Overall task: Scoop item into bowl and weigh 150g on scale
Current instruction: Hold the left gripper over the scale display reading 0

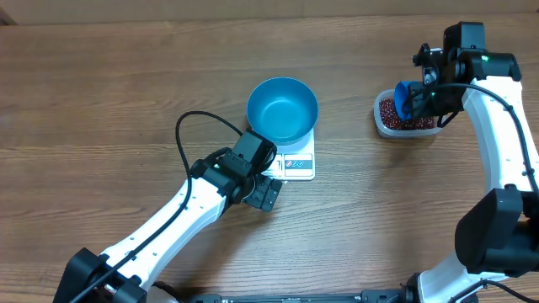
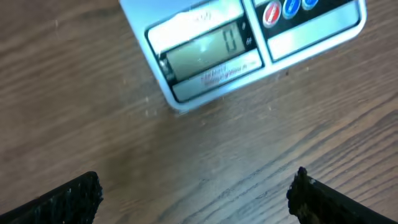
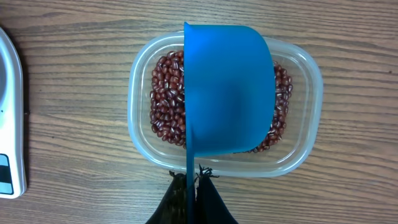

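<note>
I've hardly started: my right gripper (image 3: 191, 183) is clamped on the scoop (image 3: 230, 93) above the beans (image 3: 166, 102) in their tub (image 3: 306, 124), while my left gripper (image 2: 198, 190) gapes wide beside the scale (image 2: 205, 53), which reads zero under the empty bowl (image 1: 282, 114).

The bowl (image 1: 282, 109) sits on the scale (image 1: 300, 162); rightward, beans (image 3: 163, 99) lie in the tub (image 1: 380, 124) beneath the scoop (image 3: 230, 87).

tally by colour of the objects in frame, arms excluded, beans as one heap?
Blue: 2 (round deep blue bowl, blue plastic scoop)
White: 1 (square white digital scale)
Clear: 1 (clear plastic tub)
Red-brown: 1 (heap of small red-brown beans)
Total: 5
</note>
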{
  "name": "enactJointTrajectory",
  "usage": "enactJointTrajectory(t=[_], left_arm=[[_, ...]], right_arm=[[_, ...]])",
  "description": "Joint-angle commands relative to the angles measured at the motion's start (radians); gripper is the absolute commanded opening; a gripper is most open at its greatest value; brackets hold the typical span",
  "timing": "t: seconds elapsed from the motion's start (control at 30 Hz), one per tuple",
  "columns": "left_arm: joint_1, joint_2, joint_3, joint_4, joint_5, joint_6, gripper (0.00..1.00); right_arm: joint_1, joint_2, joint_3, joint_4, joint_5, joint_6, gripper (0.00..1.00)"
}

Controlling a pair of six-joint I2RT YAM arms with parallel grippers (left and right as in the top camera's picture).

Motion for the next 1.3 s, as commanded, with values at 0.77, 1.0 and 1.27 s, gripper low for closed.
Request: enactJointTrajectory(t=[0.77, 1.0, 1.27], left_arm=[[0.010, 0.000, -0.003, 0.035, 0.026, 0.044, 0.99], [0.010, 0.000, -0.003, 0.038, 0.022, 0.044, 0.99], [0.010, -0.001, -0.003, 0.030, 0.023, 0.055, 0.99]], right_arm=[[0.004, -0.016, 0.232, -0.170, 0.020, -0.004, 0.04], [0.004, -0.015, 0.304, -0.253, 0.173, -0.114, 0.04], [0.004, -0.011, 0.275, -0.252, 0.195, -0.113, 0.04]])
